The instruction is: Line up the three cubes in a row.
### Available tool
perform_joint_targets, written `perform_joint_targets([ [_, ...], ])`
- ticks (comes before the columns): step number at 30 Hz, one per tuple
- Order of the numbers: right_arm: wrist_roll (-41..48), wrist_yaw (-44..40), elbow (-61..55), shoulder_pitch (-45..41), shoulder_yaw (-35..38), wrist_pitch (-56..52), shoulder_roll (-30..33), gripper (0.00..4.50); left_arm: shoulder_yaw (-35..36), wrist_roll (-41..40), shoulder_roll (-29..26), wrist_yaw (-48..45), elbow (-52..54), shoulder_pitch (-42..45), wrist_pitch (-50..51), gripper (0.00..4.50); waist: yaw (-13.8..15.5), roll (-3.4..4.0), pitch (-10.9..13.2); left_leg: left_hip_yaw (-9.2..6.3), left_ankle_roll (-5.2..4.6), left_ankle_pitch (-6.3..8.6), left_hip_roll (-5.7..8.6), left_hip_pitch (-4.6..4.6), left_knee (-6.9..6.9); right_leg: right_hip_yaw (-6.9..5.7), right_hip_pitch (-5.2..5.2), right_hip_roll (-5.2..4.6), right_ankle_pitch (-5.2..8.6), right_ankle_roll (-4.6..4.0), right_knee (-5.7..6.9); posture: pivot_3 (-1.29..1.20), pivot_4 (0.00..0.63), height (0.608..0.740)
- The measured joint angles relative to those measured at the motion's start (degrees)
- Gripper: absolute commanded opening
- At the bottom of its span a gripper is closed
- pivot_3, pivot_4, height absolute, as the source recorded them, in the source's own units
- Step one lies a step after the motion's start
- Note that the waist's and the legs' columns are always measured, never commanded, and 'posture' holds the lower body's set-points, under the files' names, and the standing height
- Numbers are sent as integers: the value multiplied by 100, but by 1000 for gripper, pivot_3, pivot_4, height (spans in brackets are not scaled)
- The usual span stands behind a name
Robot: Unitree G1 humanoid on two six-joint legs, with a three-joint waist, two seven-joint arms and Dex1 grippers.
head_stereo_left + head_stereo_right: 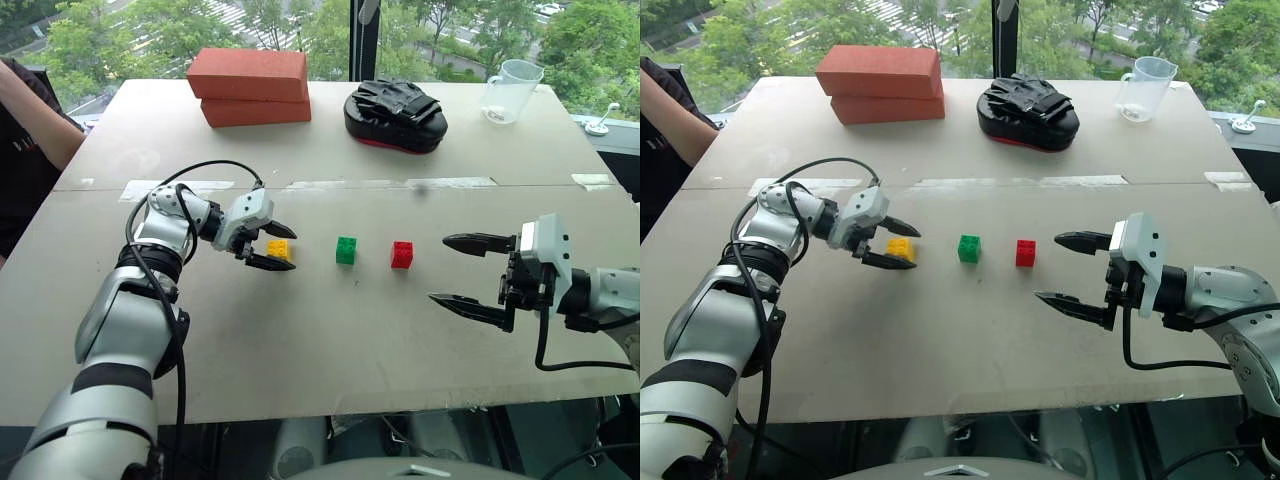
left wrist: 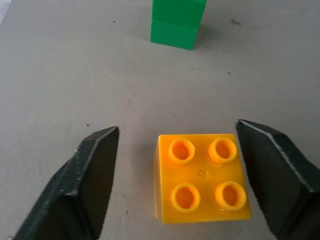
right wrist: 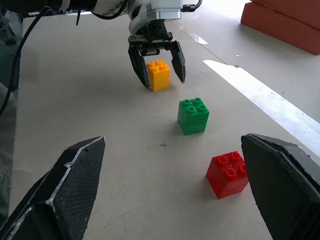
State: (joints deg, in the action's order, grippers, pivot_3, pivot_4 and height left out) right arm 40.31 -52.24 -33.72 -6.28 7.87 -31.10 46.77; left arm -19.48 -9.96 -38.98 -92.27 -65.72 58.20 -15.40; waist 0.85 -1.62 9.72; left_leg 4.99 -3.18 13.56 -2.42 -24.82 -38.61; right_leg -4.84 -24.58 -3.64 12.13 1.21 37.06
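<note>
The three cubes stand in a line across the middle of the table: yellow cube (image 1: 279,249) on the left, green cube (image 1: 346,250) in the middle, red cube (image 1: 402,254) on the right. My left gripper (image 1: 280,246) is open with a finger on each side of the yellow cube, which rests on the table; the left wrist view shows a gap at the left one of the two fingertips and the yellow cube (image 2: 202,177) between them. My right gripper (image 1: 465,270) hovers open, right of the red cube and apart from it, with nothing in it.
Two large red-orange bricks (image 1: 250,87) are stacked at the back left. A black padded object (image 1: 394,113) and a clear measuring cup (image 1: 510,90) sit at the back right. A person's arm (image 1: 35,115) shows at the table's far left edge.
</note>
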Motion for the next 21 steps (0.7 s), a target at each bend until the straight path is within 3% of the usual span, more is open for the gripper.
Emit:
perform_joint_targets([
  [4, 67, 0, -21, 30, 81, -10, 30, 4500, 325, -235, -180, 0, 443, -181, 220, 4438, -6, 0, 0, 1, 0, 0, -1, 0, -2, 2, 0, 0, -4, -7, 1, 0, 150, 740],
  [7, 116, 4, -53, 151, 238, -12, 72, 4500, 808, -724, -612, 9, 1609, -857, 879, 4438, -57, 1, 0, 5, 2, -1, -12, 5, -1, 14, 0, 1, -7, -12, 1, 0, 150, 740],
  [9, 135, -4, -90, 371, 362, -10, 93, 4500, 1401, -1174, -1052, 197, 3061, -1871, 1718, 4438, -107, 2, 0, 3, 21, -11, -17, 5, 0, 30, 1, -2, -7, -13, 2, 0, 150, 740],
  [10, 135, -5, -87, 418, 401, -10, 97, 4500, 1485, -1252, -1103, 230, 3286, -2029, 1875, 4438, -106, 2, 0, 2, 22, -12, -17, 7, 0, 32, 3, -4, -7, -13, 4, 0, 150, 740],
  [14, 111, -37, -107, 787, 593, 17, 114, 4500, 2704, -1856, -1327, 1352, 5736, -4091, 3022, 4438, -110, 4, -1, 1, 16, -7, -19, 10, 1, 31, 10, -34, 2, 1, -3, 0, 150, 740],
  [17, 20, -67, -101, 1192, 810, 62, 127, 4500, 3778, -2174, -1163, 2310, 7199, -5603, 3709, 4438, -86, 7, 0, -6, 6, 0, -19, 29, 2, 23, 25, -42, 15, -5, -6, 0, 150, 740],
  [21, -38, -185, -100, 1755, 1237, 127, 167, 4500, 4772, -2244, -536, 3326, 8593, -7315, 4207, 4438, -14, 14, 3, -6, 33, 17, -20, 79, 5, 18, 62, -51, 21, -17, -8, 0, 150, 740],
])
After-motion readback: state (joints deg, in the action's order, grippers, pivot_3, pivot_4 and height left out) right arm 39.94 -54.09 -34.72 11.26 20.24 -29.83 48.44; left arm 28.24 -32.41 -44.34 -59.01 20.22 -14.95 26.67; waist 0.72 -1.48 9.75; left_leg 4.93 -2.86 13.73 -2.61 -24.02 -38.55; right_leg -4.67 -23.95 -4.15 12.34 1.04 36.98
